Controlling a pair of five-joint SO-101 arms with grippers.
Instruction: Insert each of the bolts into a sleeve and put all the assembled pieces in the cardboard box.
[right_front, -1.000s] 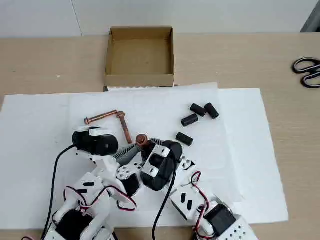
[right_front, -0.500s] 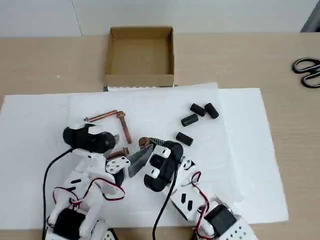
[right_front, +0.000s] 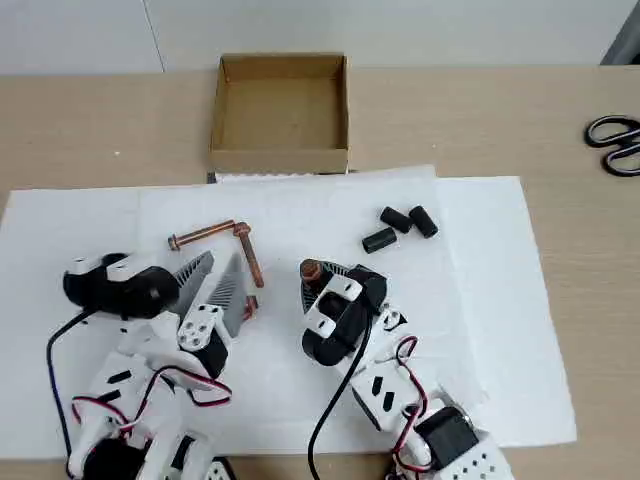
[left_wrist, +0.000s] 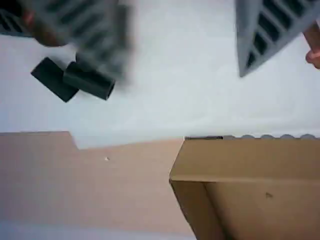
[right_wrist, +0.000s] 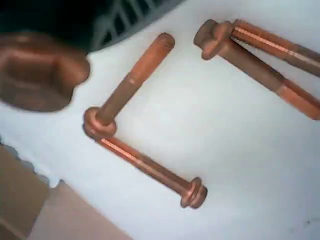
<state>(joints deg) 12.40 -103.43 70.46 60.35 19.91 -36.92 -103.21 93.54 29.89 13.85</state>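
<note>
Counter (right_front: 80, 120) from above: the box (right_front: 280, 158) stands at the far side, with paper (right_front: 480, 300) spread in front of it. The left tool (right_front: 224, 262) gapes wide and holds nothing, just beside two loose bolts (right_front: 205, 235) that lie in an L. The right tool (right_front: 316, 282) is clamped on the held bolt (right_front: 310, 268), head up. Three sleeves (right_front: 379, 240) lie close together beyond it. Scissors (right_front: 612, 142) lie far right.

Left wrist: grey fingers (left_wrist: 265, 35) stand far apart over the paper, with two sleeves (left_wrist: 90, 82) side by side and a corner of the box (left_wrist: 250, 175) near.

Right wrist: the held bolt (right_wrist: 40, 70) looms blurred. On the paper the L pair (right_wrist: 132, 85) is well apart from two more bolts (right_wrist: 250, 60).
</note>
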